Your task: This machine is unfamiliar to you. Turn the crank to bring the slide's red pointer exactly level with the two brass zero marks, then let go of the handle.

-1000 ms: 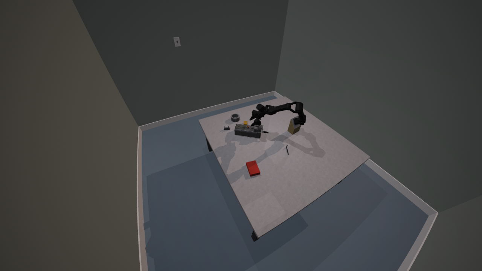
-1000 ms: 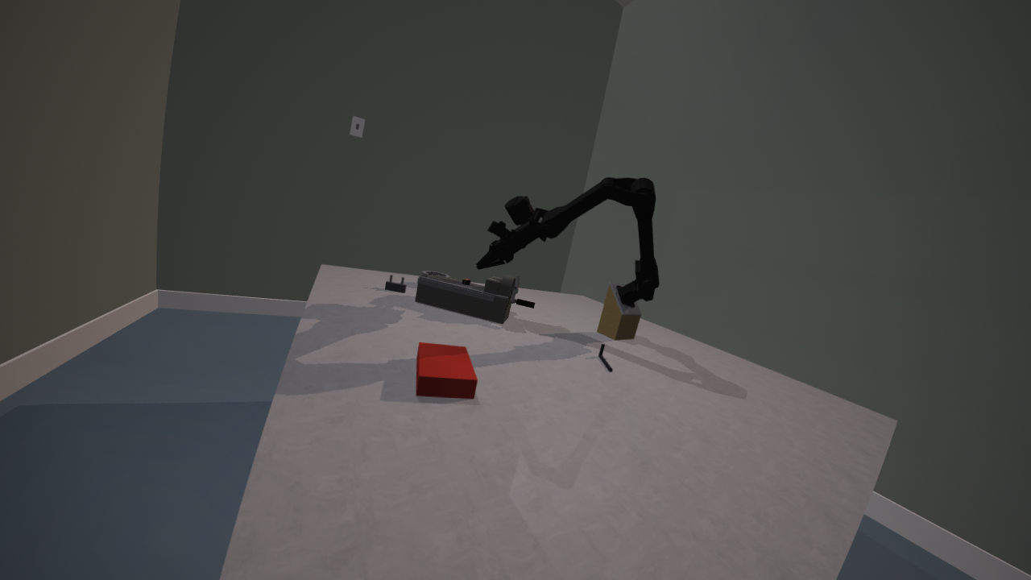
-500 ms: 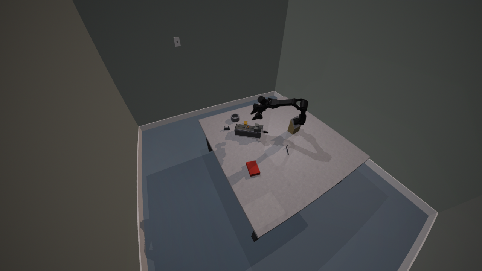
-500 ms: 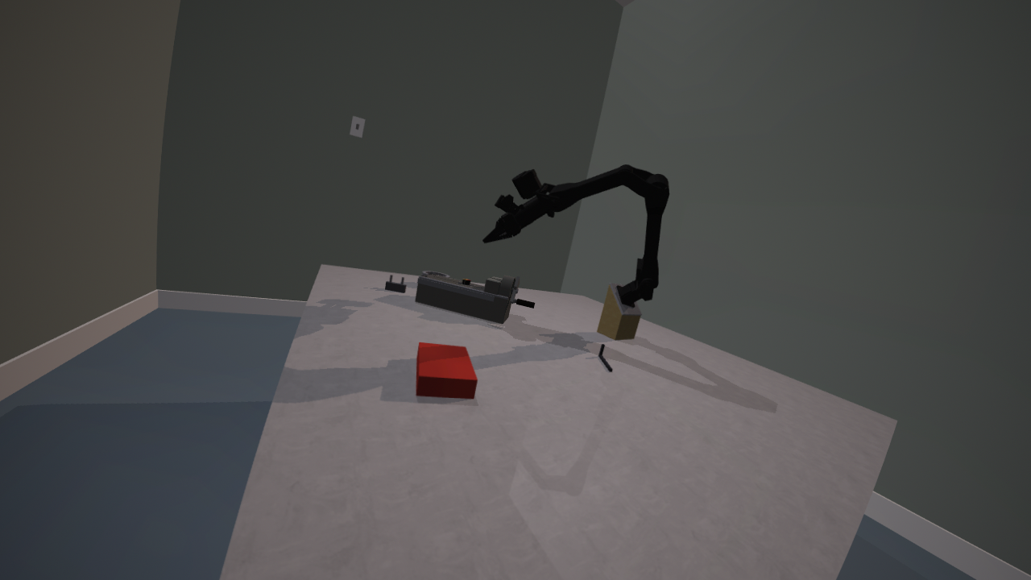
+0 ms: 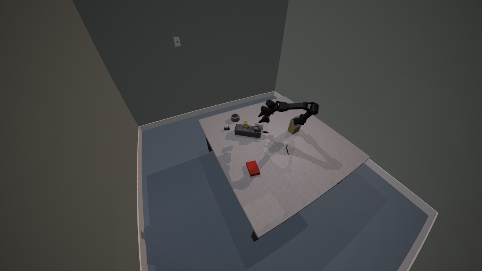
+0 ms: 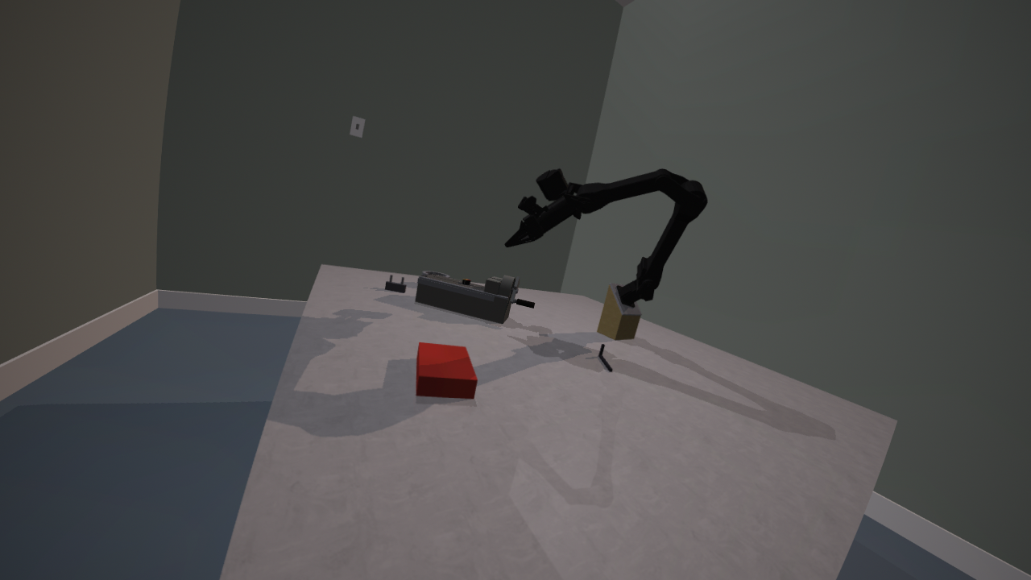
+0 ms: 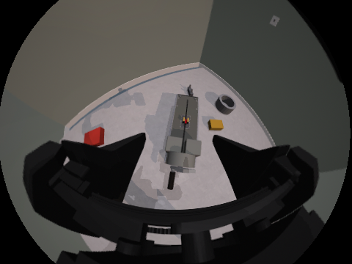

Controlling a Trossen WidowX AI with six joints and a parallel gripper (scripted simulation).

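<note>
Table (image 5: pixel 303 188) (image 6: pixel 432 490) (image 7: pixel 205 191): pale top, with edges and corners named here as the top view shows them.
Machine (image 5: pixel 247 132) (image 6: pixel 461 299) (image 7: pixel 178 128): long, grey, standing near the far-left corner, lengthwise from the left edge side toward the right edge side.
Crank handle (image 5: pixel 266 132) (image 6: pixel 525 304) (image 7: pixel 171 180): black, on the machine's end toward the right edge; free of any grip.
Red pointer (image 7: pixel 185 122): on top of the machine, very close to the two brass marks (image 7: pixel 188 119); too small to tell if exactly level.
Gripper (image 5: pixel 259 118) (image 6: pixel 507 245) (image 7: pixel 180 137): wide open, with nothing between the fingers; above the table and apart from the handle.
Arm mount (image 5: pixel 293 127) (image 6: pixel 614 317): yellowish block, near the right edge.
Yellow block (image 5: pixel 245 122) (image 7: pixel 215 125): beside the machine, on the far-edge side.
Grey ring (image 5: pixel 234 119) (image 6: pixel 435 272) (image 7: pixel 220 107): lying near the far edge.
Two-peg piece (image 5: pixel 226 128) (image 6: pixel 395 287) (image 7: pixel 190 90): near the left edge, toward the far-left corner.
Red block (image 5: pixel 253 168) (image 6: pixel 445 370) (image 7: pixel 94 136): flat, near the middle of the left edge.
Bent black tool (image 5: pixel 287 150) (image 6: pixel 606 362): well inside all edges.
</note>
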